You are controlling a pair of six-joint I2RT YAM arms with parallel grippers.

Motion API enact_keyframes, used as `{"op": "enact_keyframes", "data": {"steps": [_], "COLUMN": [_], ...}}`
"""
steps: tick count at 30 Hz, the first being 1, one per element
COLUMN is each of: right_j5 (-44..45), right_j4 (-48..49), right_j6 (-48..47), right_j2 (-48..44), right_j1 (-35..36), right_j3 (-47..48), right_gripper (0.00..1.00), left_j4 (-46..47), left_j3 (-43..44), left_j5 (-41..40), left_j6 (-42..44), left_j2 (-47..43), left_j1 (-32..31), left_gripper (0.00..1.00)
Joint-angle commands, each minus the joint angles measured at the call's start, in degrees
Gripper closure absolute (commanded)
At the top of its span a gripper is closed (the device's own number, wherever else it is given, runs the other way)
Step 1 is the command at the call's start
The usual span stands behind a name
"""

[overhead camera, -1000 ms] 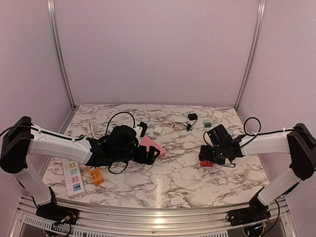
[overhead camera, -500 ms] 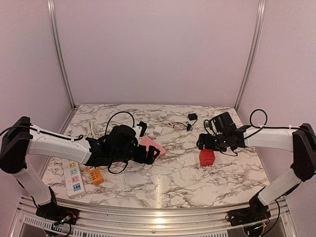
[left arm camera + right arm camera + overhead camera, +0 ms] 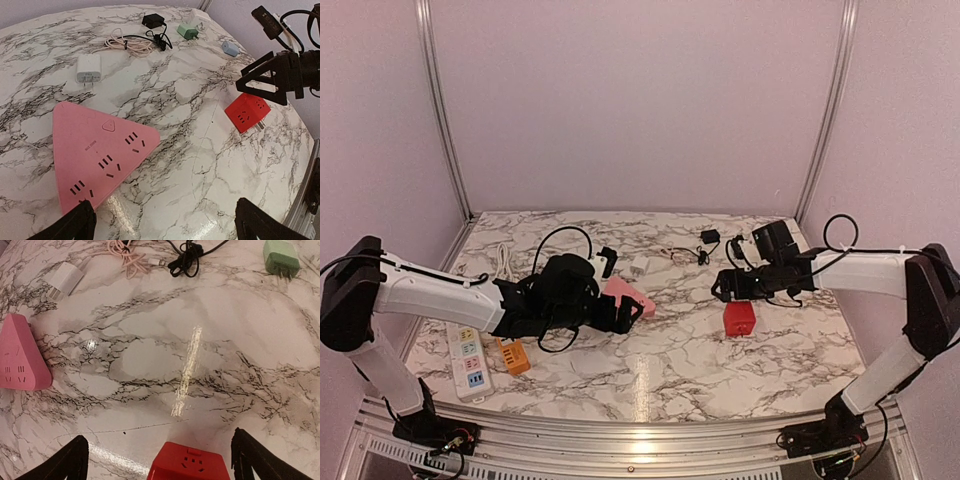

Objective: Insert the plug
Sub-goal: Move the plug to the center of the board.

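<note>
Your right gripper (image 3: pixel 722 288) hangs with its jaws spread and empty, close over the red cube plug (image 3: pixel 739 318), which sits alone on the marble table (image 3: pixel 670 370). Your left gripper (image 3: pixel 634 310) is wide open too, over the pink socket block (image 3: pixel 95 155).

Marble counter (image 3: pixel 680 365), items lying apart.
Pink triangular socket (image 3: pixel 95 155), red cube socket (image 3: pixel 739 318), white charger (image 3: pixel 88 68), green plug (image 3: pixel 281 257), white power strip (image 3: pixel 468 362).
</note>
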Motion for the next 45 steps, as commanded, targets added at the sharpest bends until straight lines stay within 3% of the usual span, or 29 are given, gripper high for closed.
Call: {"op": "enact_keyframes", "data": {"steps": [1,26,40,45], "right_j5": [-3.3,-6.7,-4.3,-5.8], "right_j4": [1.0,-7.0,-5.4,-5.9], "right_j6": [-1.6,2.1,2.1,1.7], "right_j2": [1.5,-8.6,1.6,0.4], "right_j1": [-0.1,-0.2,-2.2,-2.2], "right_j3": [2.5,-2.7,2.5,1.7], "right_gripper": [0.07,0.10,0.10,0.11], "left_j4": [-0.1,0.7,0.9,0.9], "left_j3": [-0.1,0.1,-1.2,-1.5], "left_j5": [0.4,1.4,1.4,1.2], "left_j6": [-0.3,-0.6,-0.9,-1.0], "left_j2": [-0.1,1.5,0.7,0.8], "left_j1": [0.1,0.2,0.2,0.1], "left_gripper": [0.01,0.01,0.01,0.01]}}
